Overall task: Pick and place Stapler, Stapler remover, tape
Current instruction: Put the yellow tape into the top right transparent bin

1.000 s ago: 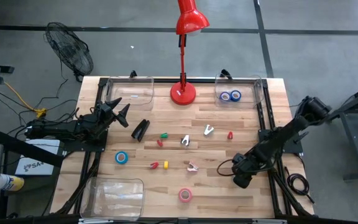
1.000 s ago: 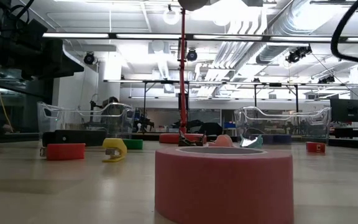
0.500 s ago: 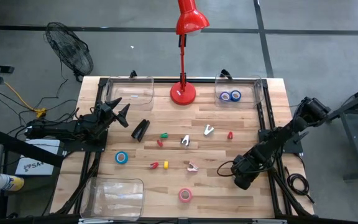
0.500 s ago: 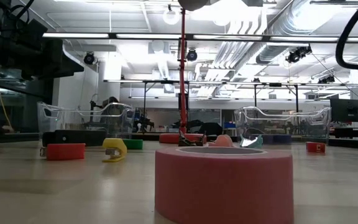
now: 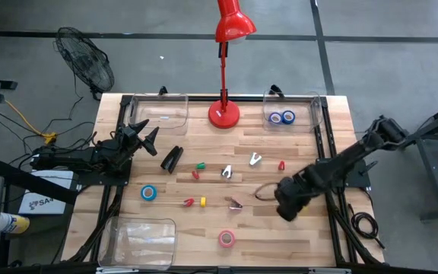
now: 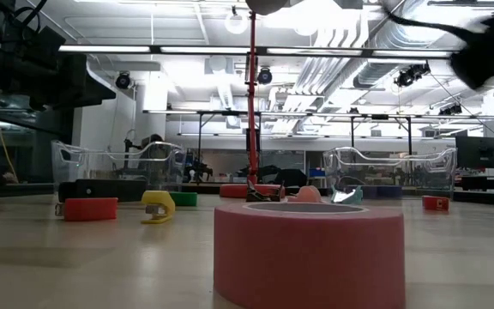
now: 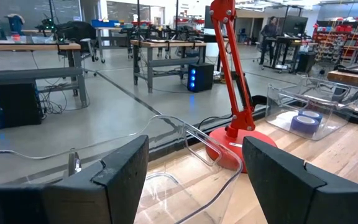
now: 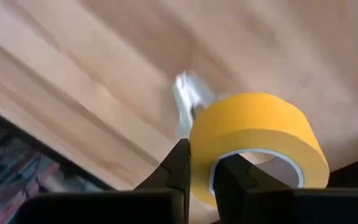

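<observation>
My right gripper [image 5: 284, 207] hangs over the table's right half, pointing steeply down, shut on a yellow tape roll [image 8: 260, 134]; in the high view its own body hides the roll. A black stapler [image 5: 172, 157] lies left of centre. More tape lies about: a blue roll [image 5: 149, 192], a pink roll [image 5: 226, 238] [image 6: 309, 253], and two rolls [image 5: 282, 117] in the far-right bin. Small metal stapler removers [image 5: 255, 159] [image 5: 236, 203] lie mid-table. My left gripper [image 7: 194, 180] waits open at the left edge [image 5: 147, 138]. My right gripper has the yellow roll's wall [image 8: 201, 165] pinched, one finger [image 8: 179, 168] outside the ring and the other [image 8: 235, 177] inside its open centre. The fingers come from above, slanting down. The roll is lifted clear of the table and sits tilted.
A red lamp's base [image 5: 223, 114] stands at the far middle. Clear bins sit at the far left [image 5: 158, 114], far right [image 5: 304, 114] and near left [image 5: 139, 240]. Small red, green and yellow pieces [image 5: 198, 166] lie scattered mid-table.
My right gripper has risen and swung from the table's near right corner toward its middle. The left arm and everything lying on the table but the yellow roll have kept still.
</observation>
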Motion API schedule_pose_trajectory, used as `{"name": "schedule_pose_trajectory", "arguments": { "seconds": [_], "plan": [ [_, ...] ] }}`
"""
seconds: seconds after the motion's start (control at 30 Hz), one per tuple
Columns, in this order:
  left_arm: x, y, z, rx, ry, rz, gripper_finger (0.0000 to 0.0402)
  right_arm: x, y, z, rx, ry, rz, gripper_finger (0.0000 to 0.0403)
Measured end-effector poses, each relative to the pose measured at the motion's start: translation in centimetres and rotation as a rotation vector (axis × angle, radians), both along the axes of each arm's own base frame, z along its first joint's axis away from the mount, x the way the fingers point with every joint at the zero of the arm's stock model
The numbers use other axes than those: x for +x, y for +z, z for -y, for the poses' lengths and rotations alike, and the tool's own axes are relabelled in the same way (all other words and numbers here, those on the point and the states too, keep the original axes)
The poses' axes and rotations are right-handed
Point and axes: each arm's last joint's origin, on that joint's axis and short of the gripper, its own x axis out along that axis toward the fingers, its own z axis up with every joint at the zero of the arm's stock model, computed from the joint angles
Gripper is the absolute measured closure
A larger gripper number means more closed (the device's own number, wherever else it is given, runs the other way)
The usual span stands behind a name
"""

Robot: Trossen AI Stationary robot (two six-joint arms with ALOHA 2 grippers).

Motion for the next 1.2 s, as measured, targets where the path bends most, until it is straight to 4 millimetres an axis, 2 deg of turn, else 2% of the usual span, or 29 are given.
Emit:
{"name": "schedule_pose_trajectory", "arguments": {
  "seconds": [0.23, 0.43, 0.57, 0.77, 1.0, 1.2],
  "plan": [
    [0.0, 0.0, 0.0, 0.0, 0.0, 0.0, 0.0147, 2.4, 5.3, 5.2, -0.143, -0.009, 0.084, 0.0372],
    [0.0, 0.0, 0.0, 0.0, 0.0, 0.0, 0.0147, 3.2, 7.6, 11.2, -0.272, -0.041, 0.143, 0.0372],
    [0.0, 0.0, 0.0, 0.0, 0.0, 0.0, 0.0147, 2.8, 7.7, 15.5, -0.333, -0.059, 0.149, 0.0372],
    [0.0, 0.0, 0.0, 0.0, 0.0, 0.0, 0.0147, 1.1, 7.7, 21.3, -0.445, -0.075, 0.13, 0.0372],
    [0.0, 0.0, 0.0, 0.0, 0.001, 0.0, 0.0147, -2.0, 7.5, 26.8, -0.534, -0.105, 0.07, 0.0372],
    [0.0, 0.0, 0.0, 0.0, 0.001, 0.0, 0.0147, -3.6, 5.6, 31.1, -0.51, -0.177, 0.014, 0.0372]
  ]
}}
